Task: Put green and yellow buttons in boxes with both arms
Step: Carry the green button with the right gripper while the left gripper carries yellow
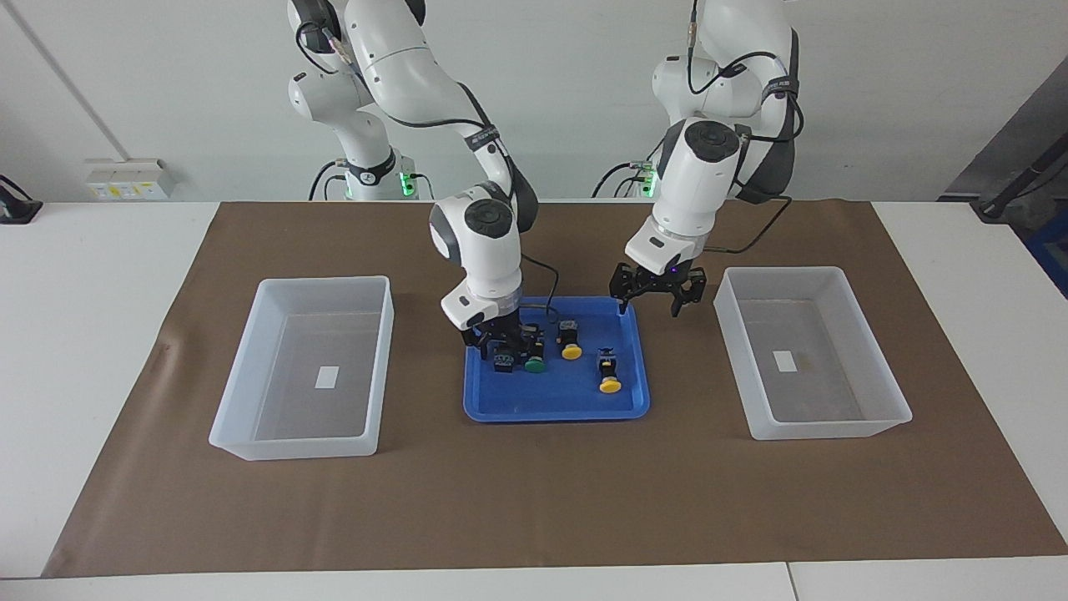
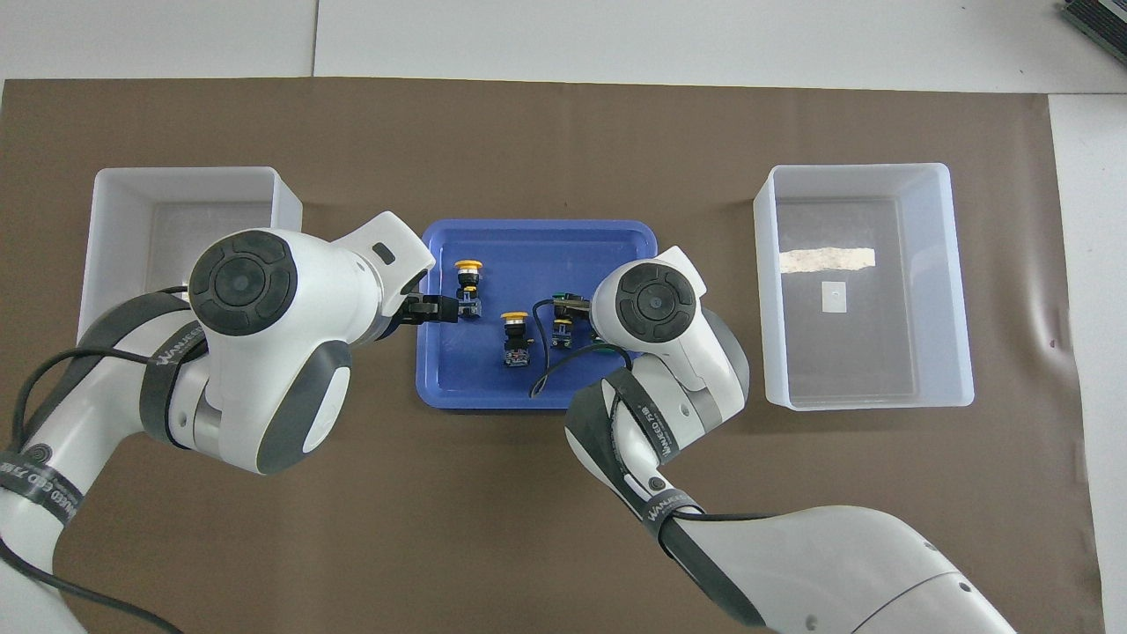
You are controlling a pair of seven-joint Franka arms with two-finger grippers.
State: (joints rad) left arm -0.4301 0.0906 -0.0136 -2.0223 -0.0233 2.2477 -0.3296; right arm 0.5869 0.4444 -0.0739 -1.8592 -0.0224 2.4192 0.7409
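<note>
A blue tray (image 1: pixel 555 413) in the middle of the table holds the buttons. Two yellow-capped ones (image 1: pixel 571 351) (image 1: pixel 610 384) lie toward the left arm's end of the tray, also seen from overhead (image 2: pixel 467 264) (image 2: pixel 513 317). A green-capped button (image 1: pixel 535 364) (image 2: pixel 561 330) lies beside them. My right gripper (image 1: pixel 499 340) is down in the tray, closing on another black-bodied button (image 1: pixel 503 361) whose cap is hidden. My left gripper (image 1: pixel 659 294) (image 2: pixel 438 308) hangs open over the tray's rim at the left arm's end, holding nothing.
Two translucent white boxes stand on the brown mat, one (image 1: pixel 250 351) (image 2: pixel 960 282) at the right arm's end and one (image 1: pixel 876 359) (image 2: pixel 114 185) at the left arm's end. Each has only a small white label inside.
</note>
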